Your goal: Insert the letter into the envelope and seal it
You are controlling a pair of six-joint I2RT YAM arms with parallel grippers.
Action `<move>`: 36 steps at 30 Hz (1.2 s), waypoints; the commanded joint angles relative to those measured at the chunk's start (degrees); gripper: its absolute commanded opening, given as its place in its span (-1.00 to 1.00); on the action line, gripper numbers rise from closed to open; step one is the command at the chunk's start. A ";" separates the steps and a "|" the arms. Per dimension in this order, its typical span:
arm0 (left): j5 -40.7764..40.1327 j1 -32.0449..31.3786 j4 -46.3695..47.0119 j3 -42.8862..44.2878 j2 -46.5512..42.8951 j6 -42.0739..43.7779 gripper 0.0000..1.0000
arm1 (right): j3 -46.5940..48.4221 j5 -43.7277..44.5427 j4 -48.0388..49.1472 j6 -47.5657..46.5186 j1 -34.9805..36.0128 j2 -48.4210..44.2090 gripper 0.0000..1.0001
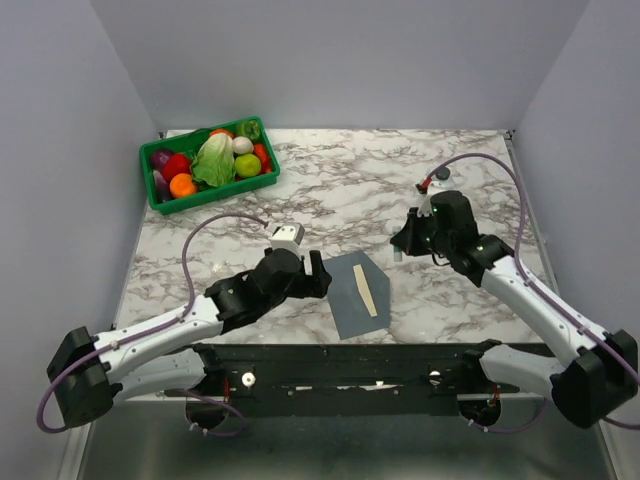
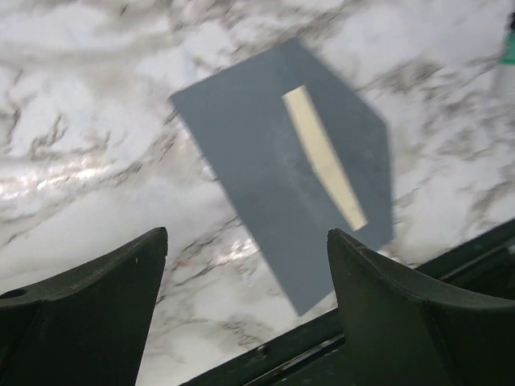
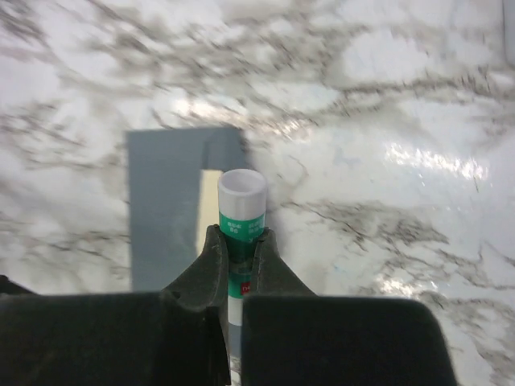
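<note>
The slate-grey envelope (image 1: 350, 300) lies flat near the table's front edge with its pointed flap open toward the right. A narrow cream-tan strip of the letter (image 1: 366, 292) shows at its mouth; the rest of the sheet is hidden inside. My left gripper (image 1: 318, 278) hovers just left of the envelope (image 2: 265, 161), jaws wide apart with nothing between them, and the letter strip (image 2: 324, 157) lies ahead of it. My right gripper (image 3: 241, 237) is shut on a green and white glue stick (image 3: 241, 209), held above the marble to the right of the envelope (image 3: 165, 209).
A green basket (image 1: 165, 200) full of vegetables stands at the back left. Grey walls close in the table on three sides. The black mounting rail (image 1: 360, 360) runs along the near edge, just below the envelope.
</note>
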 commanded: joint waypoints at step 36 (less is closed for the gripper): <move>13.21 -3.62 20.15 15.56 7.84 10.54 0.70 | -4.08 -34.94 21.02 16.04 0.29 -9.59 -0.99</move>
